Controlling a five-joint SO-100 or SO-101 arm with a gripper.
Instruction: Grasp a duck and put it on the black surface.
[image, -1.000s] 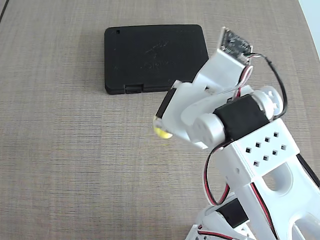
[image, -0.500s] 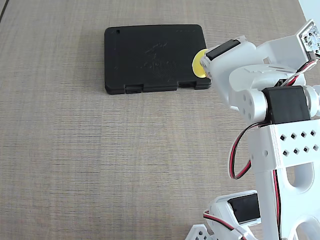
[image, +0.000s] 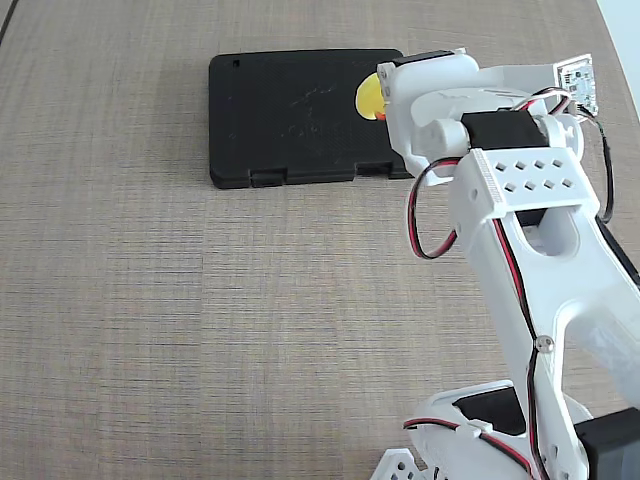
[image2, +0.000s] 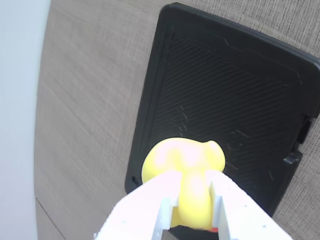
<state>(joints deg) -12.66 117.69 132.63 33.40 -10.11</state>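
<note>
The yellow duck (image2: 184, 165) is pinched between my white fingers (image2: 150, 200), seen up close in the wrist view. My gripper (image2: 189, 187) is shut on it and holds it above the black surface (image2: 230, 95). In the fixed view only a sliver of the duck (image: 369, 97) with its orange beak peeks out left of the gripper (image: 385, 100), over the right part of the black surface (image: 290, 110). The arm hides the case's right edge there.
The woven beige tabletop (image: 150, 300) surrounds the case. The arm's white body and base (image: 530, 300) fill the right side of the fixed view. A pale wall or edge (image2: 20, 100) runs along the left of the wrist view.
The arm has swung from the table in front of the case up and over it, carrying the duck from below the case's front edge to above its right part.
</note>
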